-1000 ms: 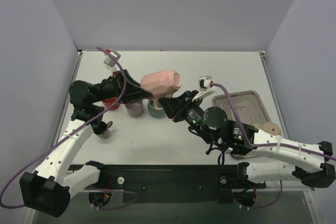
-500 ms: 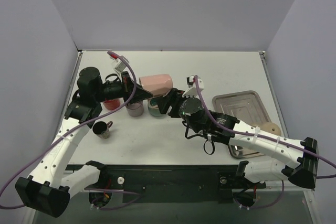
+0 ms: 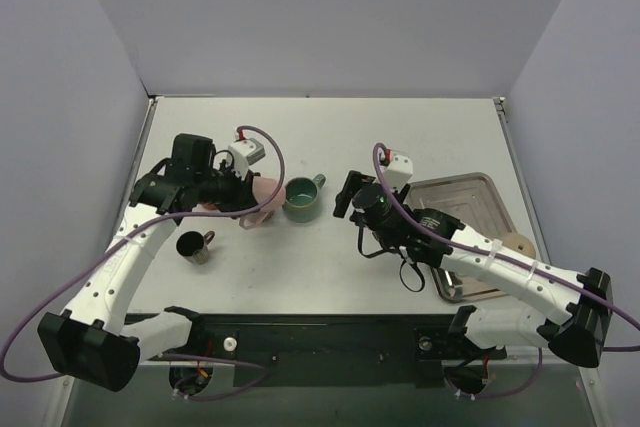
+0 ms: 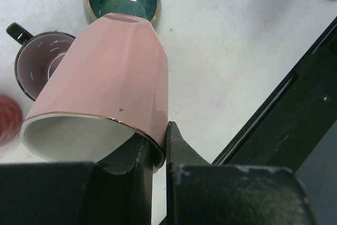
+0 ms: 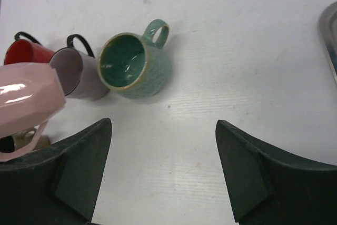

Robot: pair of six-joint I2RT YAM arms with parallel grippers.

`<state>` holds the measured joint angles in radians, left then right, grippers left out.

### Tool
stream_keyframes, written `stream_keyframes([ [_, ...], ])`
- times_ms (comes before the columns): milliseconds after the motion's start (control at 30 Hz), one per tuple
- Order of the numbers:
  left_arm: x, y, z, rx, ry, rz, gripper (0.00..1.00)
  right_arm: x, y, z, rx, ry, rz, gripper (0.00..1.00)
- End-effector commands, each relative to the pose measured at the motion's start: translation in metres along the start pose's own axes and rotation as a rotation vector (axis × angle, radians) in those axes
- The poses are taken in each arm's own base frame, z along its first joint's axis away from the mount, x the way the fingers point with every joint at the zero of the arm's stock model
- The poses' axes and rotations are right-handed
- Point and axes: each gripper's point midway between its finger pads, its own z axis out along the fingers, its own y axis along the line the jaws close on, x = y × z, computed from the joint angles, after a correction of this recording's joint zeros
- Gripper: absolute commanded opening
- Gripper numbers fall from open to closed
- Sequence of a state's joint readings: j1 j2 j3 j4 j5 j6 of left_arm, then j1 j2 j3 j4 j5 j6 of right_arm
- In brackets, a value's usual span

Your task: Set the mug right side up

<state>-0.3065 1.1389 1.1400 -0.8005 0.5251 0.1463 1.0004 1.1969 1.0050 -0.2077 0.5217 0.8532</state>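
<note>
We are seeing the left gripper (image 4: 158, 143) pinching the wall of a glossy, faceted pink mug (image 4: 108, 72) at its gold-edged rim; one black finger is sitting inside the white mouth and the other outside, so the jaws are nearly together on the thin ceramic. The pink mug is lying tilted on its side, with its mouth toward the bottom of the left wrist view and its flat base toward the top; whether it is touching the white tabletop (image 5: 237, 51) we cannot tell. It is sitting at the left edge of the right wrist view, just beside a matte lilac mug (image 5: 79, 75) with a black loop handle; a red mug (image 5: 25, 54) is showing behind that, and a speckled teal-green stoneware mug (image 5: 134, 67) is standing upright to the right, its round handle pointing to the upper right. The right gripper (image 5: 163, 127) is hovering with its wedge-shaped fingers spread wide and gripping nothing. A brushed-metal rectangular tray (image 3: 450, 180) with rounded corners is lying right of centre in the top view.
</note>
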Motion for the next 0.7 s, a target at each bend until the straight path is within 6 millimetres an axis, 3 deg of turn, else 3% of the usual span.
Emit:
stream_keyframes([
  [0,-0.006,0.003,-0.02,-0.028,0.058,0.227,0.0,-0.024,-0.055,-0.015,0.185,-0.075,0.01,0.75],
  [167,0.031,0.005,-0.028,-0.052,0.234,0.317,0.0,-0.046,-0.118,-0.032,0.378,-0.145,0.073,0.75],
  [367,0.079,0.007,-0.015,-0.07,0.404,0.413,0.0,-0.06,-0.201,-0.06,0.644,-0.188,0.151,0.72],
  [667,0.102,0.037,0.003,-0.207,0.498,0.497,0.0,-0.067,-0.297,-0.108,0.982,-0.224,0.278,0.72],
])
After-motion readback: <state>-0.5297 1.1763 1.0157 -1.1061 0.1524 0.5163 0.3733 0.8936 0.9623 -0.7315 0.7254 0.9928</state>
